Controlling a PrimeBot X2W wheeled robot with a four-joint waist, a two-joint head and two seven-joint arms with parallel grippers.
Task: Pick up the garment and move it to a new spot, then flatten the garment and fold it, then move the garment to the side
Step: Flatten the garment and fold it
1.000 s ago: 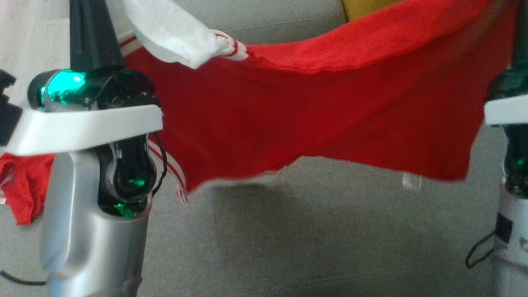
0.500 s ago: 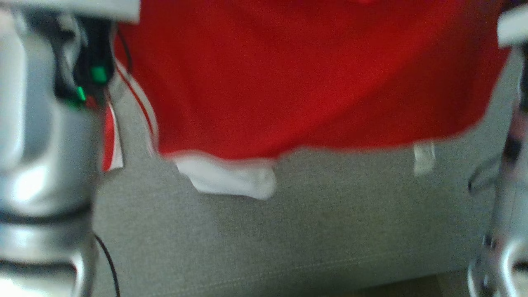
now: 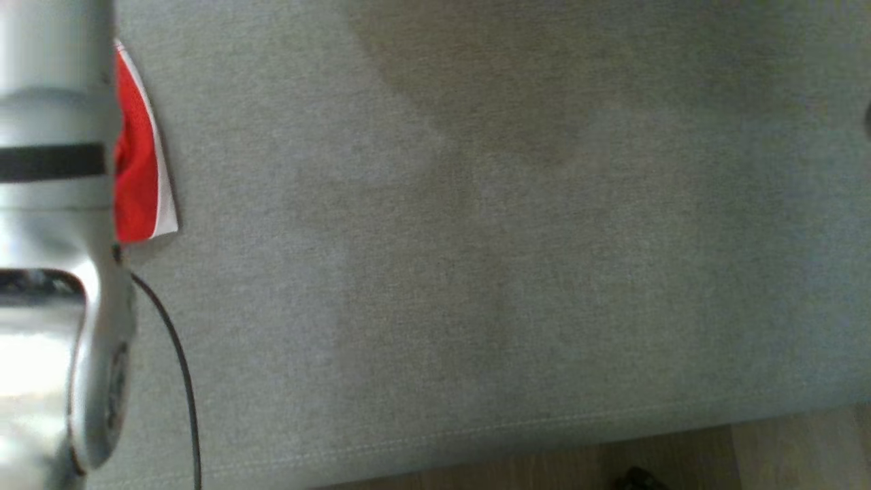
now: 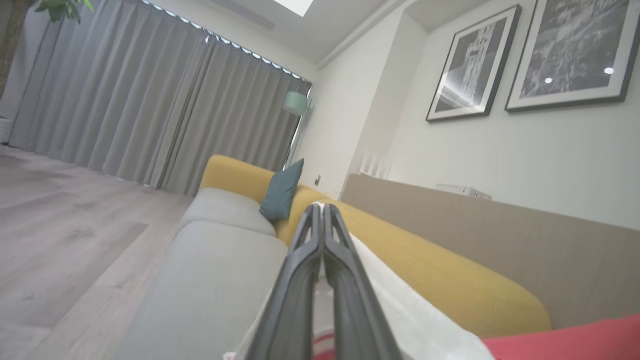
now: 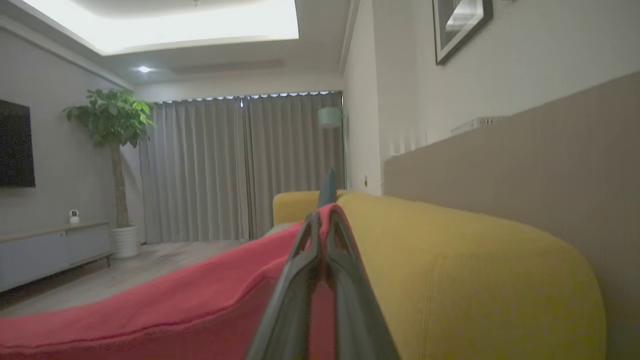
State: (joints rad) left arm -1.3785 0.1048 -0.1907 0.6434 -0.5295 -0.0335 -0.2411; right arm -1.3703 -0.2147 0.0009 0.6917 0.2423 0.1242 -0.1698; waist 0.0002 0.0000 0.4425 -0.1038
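The garment is a red shirt with white trim; in the head view another red garment shows beside my silver left forearm, on the grey sofa seat. In the left wrist view my left gripper is shut, with the garment's white sleeve caught low between its fingers and red cloth at the lower right. My right gripper is shut on the garment's red edge, which stretches away to the left, held up in the air.
The sofa has a yellow backrest and a teal cushion at its far end. Wood floor runs along the seat's front edge. A black cable hangs by my left arm. A potted plant and low cabinet stand across the room.
My arms have moved away, so the stretched red garment has slid out of the top of the picture. Only another red garment, lying on the seat, remains by the left arm. Both grippers stay shut.
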